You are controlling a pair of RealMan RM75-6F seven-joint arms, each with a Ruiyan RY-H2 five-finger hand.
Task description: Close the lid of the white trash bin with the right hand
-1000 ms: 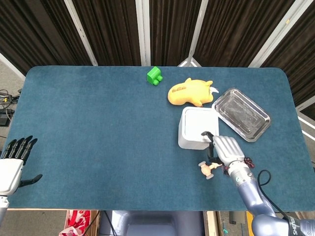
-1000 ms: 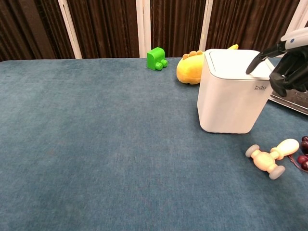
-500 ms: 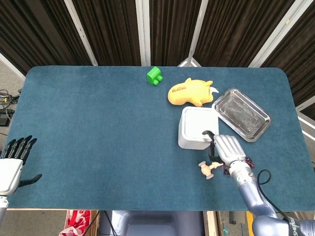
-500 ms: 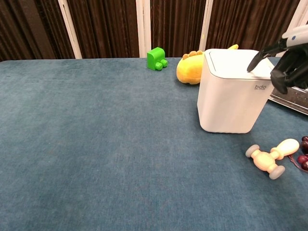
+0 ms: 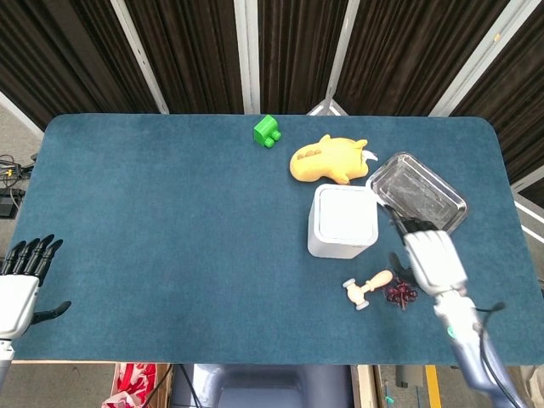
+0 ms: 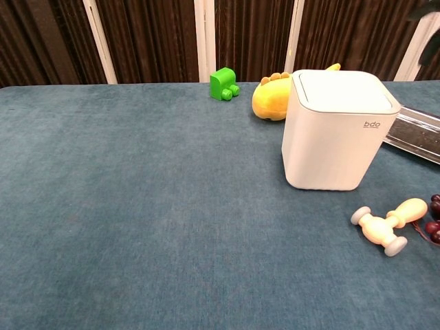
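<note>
The white trash bin (image 5: 342, 221) stands right of the table's middle, and its lid (image 6: 342, 90) lies flat and closed on top. My right hand (image 5: 432, 257) hovers to the right of the bin, apart from it, over the near corner of the metal tray; it holds nothing and its dark fingers point toward the tray. In the chest view, only a dark tip shows at the top right corner. My left hand (image 5: 21, 279) hangs at the table's left front edge, fingers spread and empty.
A yellow plush toy (image 5: 327, 160) lies just behind the bin and a green block (image 5: 267, 131) further back. A metal tray (image 5: 422, 194) sits to the bin's right. A small wooden toy (image 5: 368, 287) and a dark red bunch (image 5: 399, 294) lie in front.
My right hand has lifted its finger off the bin's lid and drawn away to the right and upward. The lid stays closed. The left hand has not moved.
</note>
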